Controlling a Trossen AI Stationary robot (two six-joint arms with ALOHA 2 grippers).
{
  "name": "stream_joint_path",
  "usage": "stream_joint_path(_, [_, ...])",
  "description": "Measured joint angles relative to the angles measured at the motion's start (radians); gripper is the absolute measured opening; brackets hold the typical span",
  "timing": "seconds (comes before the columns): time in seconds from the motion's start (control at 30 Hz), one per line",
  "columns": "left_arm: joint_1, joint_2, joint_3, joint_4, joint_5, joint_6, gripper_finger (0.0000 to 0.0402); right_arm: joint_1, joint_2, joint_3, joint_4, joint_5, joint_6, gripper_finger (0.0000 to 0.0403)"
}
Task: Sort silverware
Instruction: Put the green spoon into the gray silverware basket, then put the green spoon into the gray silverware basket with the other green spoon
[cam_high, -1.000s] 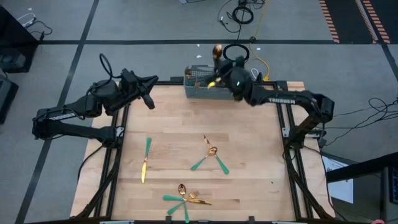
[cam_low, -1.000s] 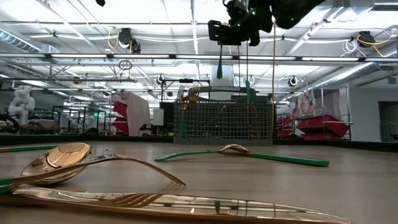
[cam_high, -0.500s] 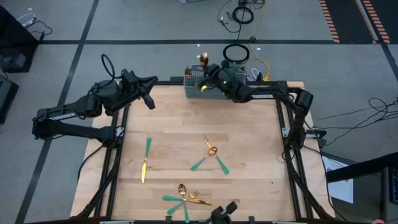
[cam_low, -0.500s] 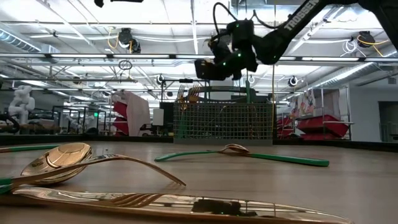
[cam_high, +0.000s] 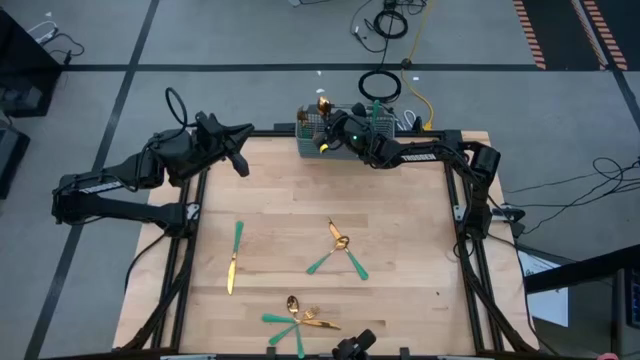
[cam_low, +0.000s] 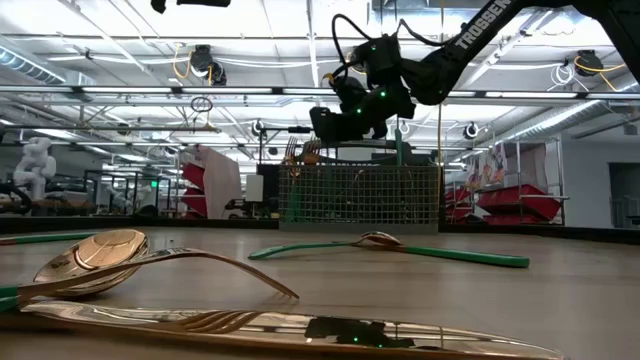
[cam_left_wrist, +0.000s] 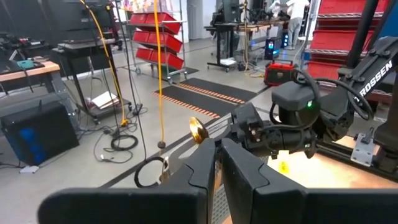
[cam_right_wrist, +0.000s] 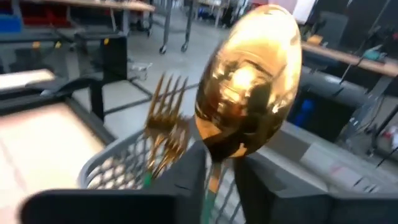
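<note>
1. I see the right gripper (cam_high: 335, 137) above the grey mesh caddy (cam_high: 322, 140) at the far table edge.
2. The left gripper (cam_high: 240, 160) waits far to the side of it, fingers nearly together, holding nothing.
3. Between the right gripper's fingers (cam_right_wrist: 186, 177) stands a spoon (cam_right_wrist: 250, 81), gold bowl up; whether they grip it, I cannot tell.
4. Just beside this spoon, forks (cam_right_wrist: 165, 127) stand in the caddy.
</note>
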Motion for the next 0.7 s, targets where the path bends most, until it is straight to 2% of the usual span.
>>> stream_joint_path(0.27, [0.0, 0.0, 0.0, -0.039, 0.0, -0.001, 0.0034, 0.008, -0.036, 0.0, -0.063, -0.007, 0.021, 0.0178])
stream_joint_path(0.4, [0.0, 0.0, 0.0, -0.039, 0.0, -0.012, 0.0034, 0.008, -0.131, 0.0, -0.135, -0.004, 0.006, 0.0202])
stream_joint_path(0.5, [0.0, 0.0, 0.0, -0.042, 0.028, -0.036, 0.0034, 0.027, -0.262, 0.0, -0.281, -0.008, -0.019, 0.0207])
stream_joint_path(0.57, [0.0, 0.0, 0.0, -0.061, 0.065, -0.038, 0.0034, 0.055, -0.38, 0.002, -0.43, -0.073, -0.017, 0.0207])
stream_joint_path(0.7, [0.0, 0.0, 0.0, -0.123, 0.111, -0.053, 0.0034, 0.134, -0.551, 0.005, -0.814, -0.315, 0.107, 0.0208])
